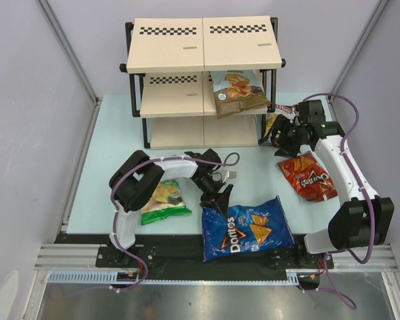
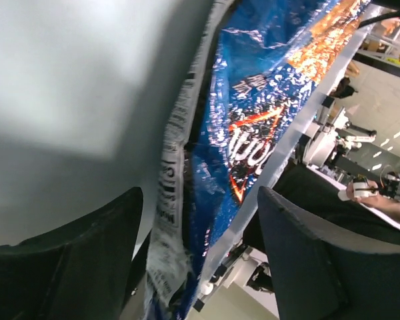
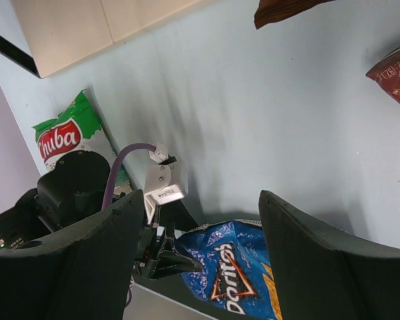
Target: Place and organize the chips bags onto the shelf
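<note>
The large blue Doritos bag [image 1: 248, 229] lies flat at the table's front centre. My left gripper [image 1: 217, 199] stands open at its top left corner. In the left wrist view the bag's crimped edge [image 2: 170, 200] runs between the fingers of that gripper [image 2: 199, 200], which stand apart from it. The green-white Chuba bag [image 1: 164, 201] lies under the left arm. The red Doritos bag [image 1: 309, 175] lies at the right. My right gripper [image 1: 285, 141] hangs open and empty just above it, beside a red, white and yellow bag [image 1: 271, 124] by the shelf [image 1: 203, 43]. A pale blue-and-brown bag [image 1: 237, 90] sits on the middle tier.
The right wrist view looks across the table at the left arm [image 3: 73, 187], the blue Doritos bag [image 3: 233, 273] and the green Chuba bag [image 3: 67, 137]. Grey walls close in both sides. A metal rail [image 1: 207, 257] runs along the near edge.
</note>
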Robot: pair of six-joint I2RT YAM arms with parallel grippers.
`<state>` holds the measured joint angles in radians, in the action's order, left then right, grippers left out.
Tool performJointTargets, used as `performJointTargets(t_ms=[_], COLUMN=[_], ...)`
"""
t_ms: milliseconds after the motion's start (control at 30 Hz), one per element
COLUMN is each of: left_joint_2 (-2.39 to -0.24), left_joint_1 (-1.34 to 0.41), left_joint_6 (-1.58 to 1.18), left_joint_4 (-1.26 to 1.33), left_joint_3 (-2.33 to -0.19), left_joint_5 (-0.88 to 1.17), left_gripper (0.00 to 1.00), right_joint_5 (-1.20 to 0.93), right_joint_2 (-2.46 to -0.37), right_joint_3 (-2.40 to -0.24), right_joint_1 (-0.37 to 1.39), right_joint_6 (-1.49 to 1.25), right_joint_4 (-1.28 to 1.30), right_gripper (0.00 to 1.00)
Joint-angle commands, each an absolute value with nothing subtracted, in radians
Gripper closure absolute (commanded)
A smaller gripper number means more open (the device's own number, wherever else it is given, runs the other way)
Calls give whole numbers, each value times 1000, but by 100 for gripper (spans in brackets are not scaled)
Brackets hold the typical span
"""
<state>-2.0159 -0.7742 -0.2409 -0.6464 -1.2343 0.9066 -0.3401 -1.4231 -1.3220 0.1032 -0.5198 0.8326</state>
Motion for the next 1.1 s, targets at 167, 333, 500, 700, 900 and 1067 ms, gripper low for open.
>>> performJointTargets(t_ms=[167,333,500,700,900,1067], left_joint_2=[-2054,-2080,-1998,-1739,-1598,-1603], left_joint_1=[-790,-788,-711,-502,-443,-434], left_joint_6=[-236,-235,-311,-672,-824,-957], left_joint_4=[-568,-551,-433,-14,199,408], left_joint_3=[-1272,-1313,-1298,-1031,-873,-839], left_joint_5=[1000,1026,968,927,835,810], left_gripper=[64,100,100,100,100,100], right_joint_5=[-313,-321,-319,-313,-348,-379], right_joint_2=[-1347,-1301,-1272,-1264,-1288,-1308], right_joint_3=[-1322,-1322,-1322,-1322,-1322,-1339], right_joint_1=[81,63,55,49,44,46], right_joint_6=[-472,-492,-517,-535,-563,-572], right_joint_4=[926,910,907,887,844,788], right_gripper=[24,24,24,24,25,27])
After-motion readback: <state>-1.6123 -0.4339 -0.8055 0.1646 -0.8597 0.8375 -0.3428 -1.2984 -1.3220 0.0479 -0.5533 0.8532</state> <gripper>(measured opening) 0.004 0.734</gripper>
